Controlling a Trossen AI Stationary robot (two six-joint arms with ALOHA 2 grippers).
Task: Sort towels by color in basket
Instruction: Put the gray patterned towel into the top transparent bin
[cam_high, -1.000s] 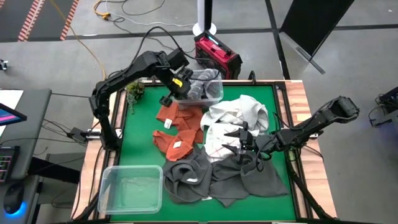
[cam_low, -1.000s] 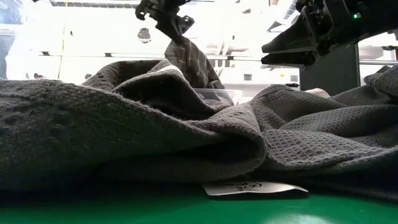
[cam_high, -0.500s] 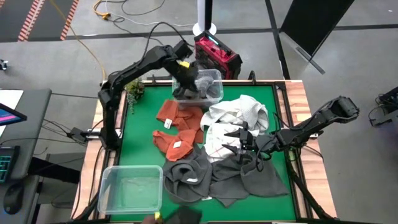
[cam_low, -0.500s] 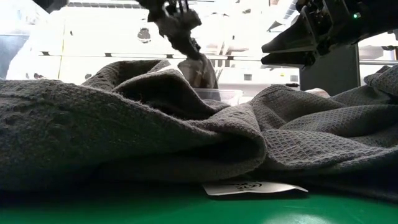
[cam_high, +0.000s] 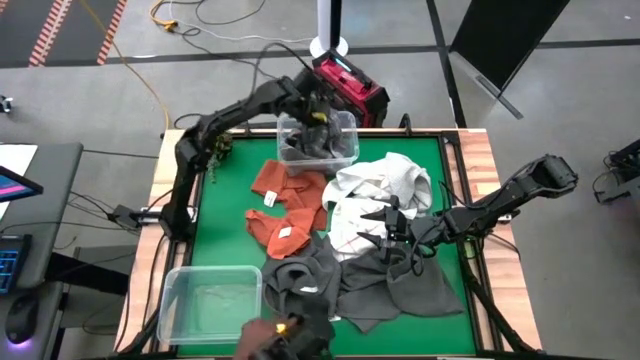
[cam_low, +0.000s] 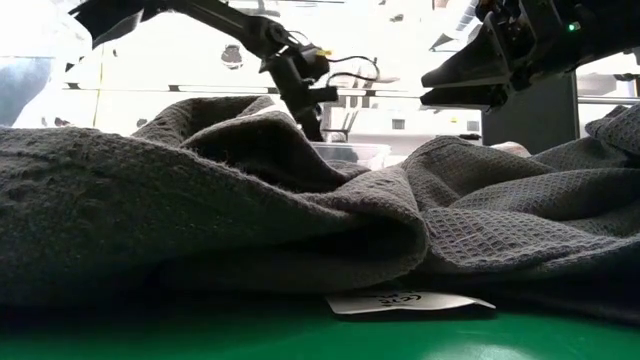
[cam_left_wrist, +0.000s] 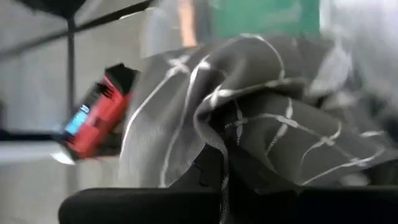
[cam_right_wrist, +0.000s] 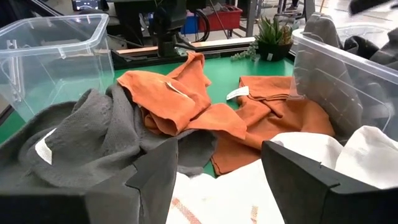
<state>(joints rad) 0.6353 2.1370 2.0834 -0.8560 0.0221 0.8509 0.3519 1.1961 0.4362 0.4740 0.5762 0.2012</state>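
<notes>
Two grippers: our left gripper (cam_high: 318, 118), pinched on the grey plaid towel (cam_left_wrist: 261, 118), hangs it inside the far clear bin (cam_high: 345, 150); our right gripper (cam_high: 385, 235) hovers spread over the white towels (cam_high: 385, 185).

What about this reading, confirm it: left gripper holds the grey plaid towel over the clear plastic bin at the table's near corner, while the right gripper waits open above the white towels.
One thing is wrong: the bin. The high view shows the left gripper shut on the grey plaid towel over the clear plastic bin at the far edge; the near-corner clear bin has nothing over it. The right gripper does wait open above the white towels.
</notes>
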